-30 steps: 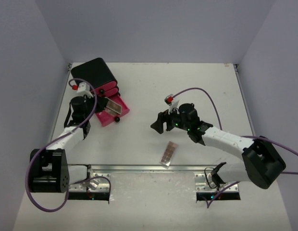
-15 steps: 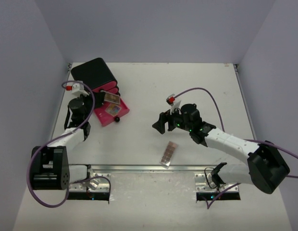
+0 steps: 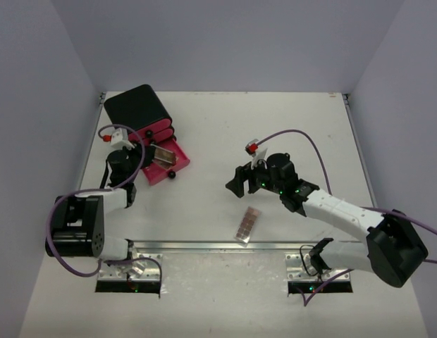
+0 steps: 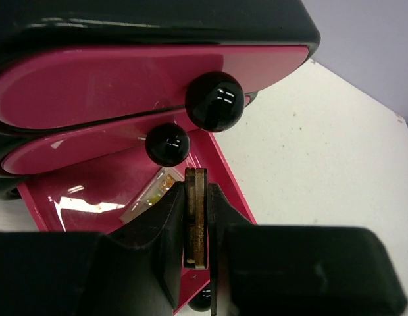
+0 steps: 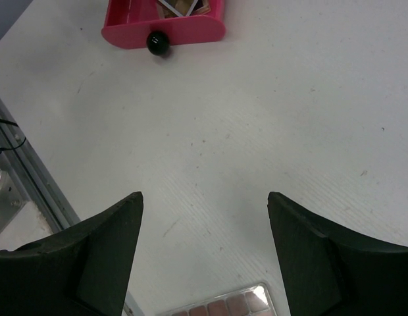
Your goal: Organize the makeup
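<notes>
Upper left of the overhead view: the large glossy black box (image 3: 137, 105) has its lowest pink plastic drawer (image 4: 85, 187) pulled out. The left gripper (image 4: 195, 197) hangs just above the drawer. It is clamped tight on a thin, brown-edged makeup palette (image 4: 194, 237), held on edge and upright between the pads. A second flat palette with a pale rim (image 4: 150, 195) lies on the drawer floor.

To finish this step well, the left arm likely needs to lower the held palette clear of the upper black knob (image 4: 214, 101) and the lower black knob (image 4: 167, 145) on the closed drawers above. It should then tilt the palette flat beside or onto the one inside, and only then let go. Released on edge, the palette could tip against the drawer wall or spill over the rim.

Centre right, the right gripper (image 5: 204, 197) hovers over the white surface (image 3: 275, 120), jaws spread wide and holding nothing. Just below it in frame, a long brownish palette with a row of shades (image 3: 248, 224) lies flat on the surface, well apart from the box and not yet put away. Nothing lies between this palette and the drawer, though the left arm occupies the approach.
</notes>
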